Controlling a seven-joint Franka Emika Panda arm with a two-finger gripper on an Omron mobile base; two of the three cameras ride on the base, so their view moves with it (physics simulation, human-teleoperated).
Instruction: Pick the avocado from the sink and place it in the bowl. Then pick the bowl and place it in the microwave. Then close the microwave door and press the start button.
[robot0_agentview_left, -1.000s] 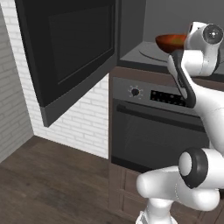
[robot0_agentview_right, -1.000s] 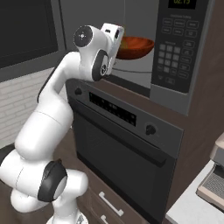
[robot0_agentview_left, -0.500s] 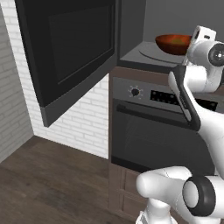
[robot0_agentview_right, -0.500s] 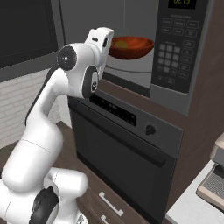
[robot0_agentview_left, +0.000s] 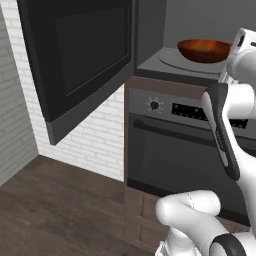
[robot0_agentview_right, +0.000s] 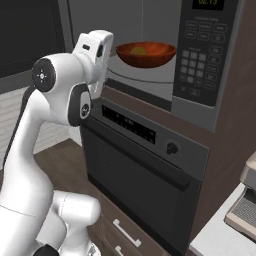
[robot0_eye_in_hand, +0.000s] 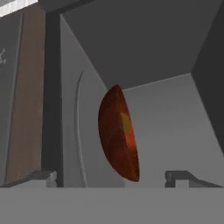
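The small yellowish, egg-shaped avocado (robot0_agentview_right: 138, 50) lies inside the shallow, glossy reddish-brown wooden bowl (robot0_agentview_right: 146, 54), and that bowl sits on the round grey turntable plate (robot0_agentview_left: 192, 61) inside the built-in black microwave with its grey interior (robot0_agentview_right: 165, 30). In my hand view the bowl (robot0_eye_in_hand: 117, 136) appears rolled on its side, with the avocado (robot0_eye_in_hand: 126, 123) as a yellow patch within it. My gripper (robot0_eye_in_hand: 116, 177) is spread wide and holds nothing; its two dark fingertips (robot0_eye_in_hand: 43, 176) stand apart on either side of the bowl, clear of it, just outside the microwave's mouth. The large flat black microwave door with its dark glass window (robot0_agentview_left: 80, 60) stands swung open at the left. Below the microwave is the dark oven with its round knob (robot0_agentview_right: 172, 148).
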